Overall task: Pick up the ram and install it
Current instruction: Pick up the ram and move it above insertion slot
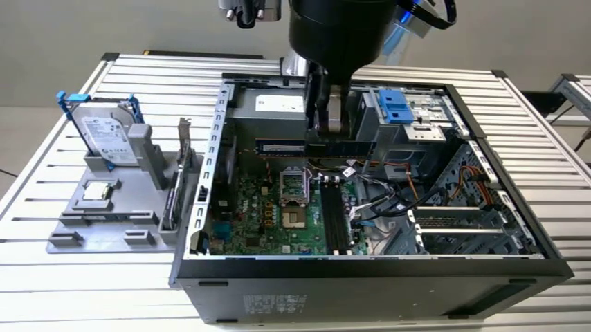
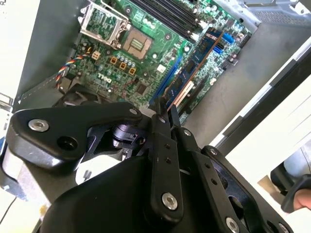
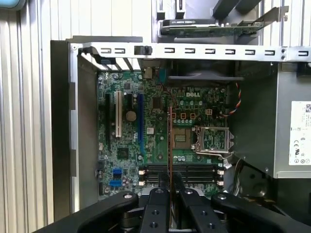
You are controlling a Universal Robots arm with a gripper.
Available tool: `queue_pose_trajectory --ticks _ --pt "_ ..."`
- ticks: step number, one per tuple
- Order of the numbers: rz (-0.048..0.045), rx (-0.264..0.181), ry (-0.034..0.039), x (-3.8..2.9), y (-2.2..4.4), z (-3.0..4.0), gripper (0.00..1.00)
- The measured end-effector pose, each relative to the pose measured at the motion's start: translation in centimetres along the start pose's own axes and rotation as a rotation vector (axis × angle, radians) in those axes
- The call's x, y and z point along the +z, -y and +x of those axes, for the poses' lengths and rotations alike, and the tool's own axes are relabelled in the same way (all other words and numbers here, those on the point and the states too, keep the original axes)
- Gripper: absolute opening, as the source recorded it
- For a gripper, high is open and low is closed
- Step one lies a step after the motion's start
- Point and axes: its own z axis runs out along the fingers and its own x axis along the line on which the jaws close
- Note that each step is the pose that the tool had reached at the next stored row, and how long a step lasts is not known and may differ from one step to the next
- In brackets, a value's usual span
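Note:
My gripper (image 1: 331, 137) hangs inside the open computer case (image 1: 221, 138), shut on the ram (image 1: 282, 146). The ram is a long thin green-blue stick held level, above the motherboard (image 1: 268, 214) and apart from it. In the second wrist view the ram (image 2: 195, 62) sticks out from the fingertips (image 2: 160, 109) over the board. In the first wrist view the ram (image 3: 169, 141) shows edge-on as a thin line rising from the gripper (image 3: 169, 183). The black memory slots (image 1: 334, 218) lie lower on the board beside the processor socket (image 1: 293, 188); the slots (image 3: 187, 172) are bare.
At the exterior view's left a grey fixture (image 1: 111, 207) holds a silver hard drive in a blue frame (image 1: 104, 133) and an expansion card with a metal bracket (image 1: 180, 173). Loose cables (image 1: 388, 190) and a blue drive latch (image 1: 392, 104) sit in the case. A slatted table (image 1: 55, 159) carries everything.

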Motion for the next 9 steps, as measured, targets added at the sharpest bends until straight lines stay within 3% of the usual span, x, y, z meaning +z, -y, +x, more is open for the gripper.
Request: queue_pose_trajectory --ticks 9 --pt "0.0000 0.001 0.0000 -0.02 1.42 -0.02 0.00"
